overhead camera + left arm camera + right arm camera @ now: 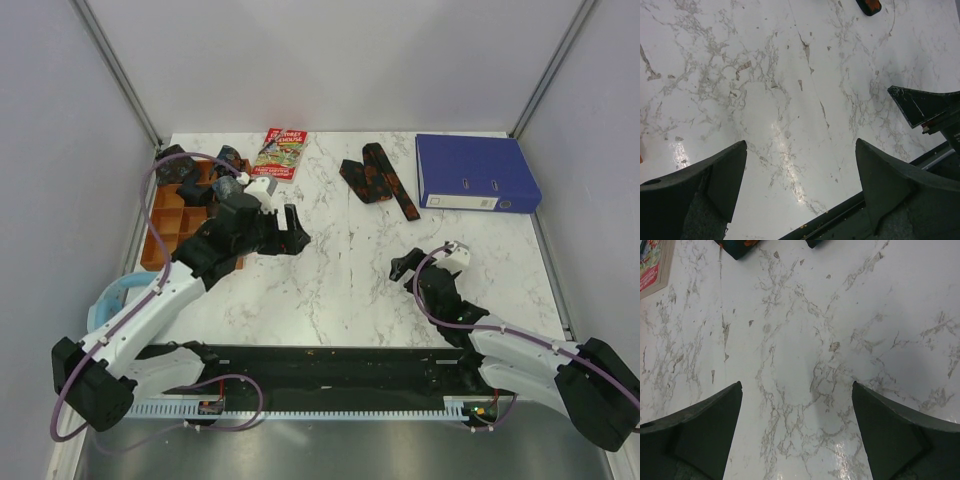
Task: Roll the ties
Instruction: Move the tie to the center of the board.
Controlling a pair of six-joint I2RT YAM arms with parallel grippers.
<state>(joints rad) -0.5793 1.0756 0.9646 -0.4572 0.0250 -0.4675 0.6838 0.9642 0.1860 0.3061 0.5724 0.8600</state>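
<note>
A long black tie with orange-red blotches [377, 182] lies folded at the back middle of the marble table; its end shows at the top of the left wrist view [869, 6] and of the right wrist view [737, 247]. Small dark grey-blue tie bundles [190, 172] sit on and beside the orange organiser. My left gripper [296, 232] is open and empty over bare marble [800, 150]. My right gripper [405, 268] is open and empty over bare marble [797, 390], well short of the long tie.
An orange compartment organiser [170, 222] stands at the left edge. A red-and-green booklet [281, 153] lies at the back; a blue binder [474, 173] lies at the back right. A black rail [330, 372] runs along the near edge.
</note>
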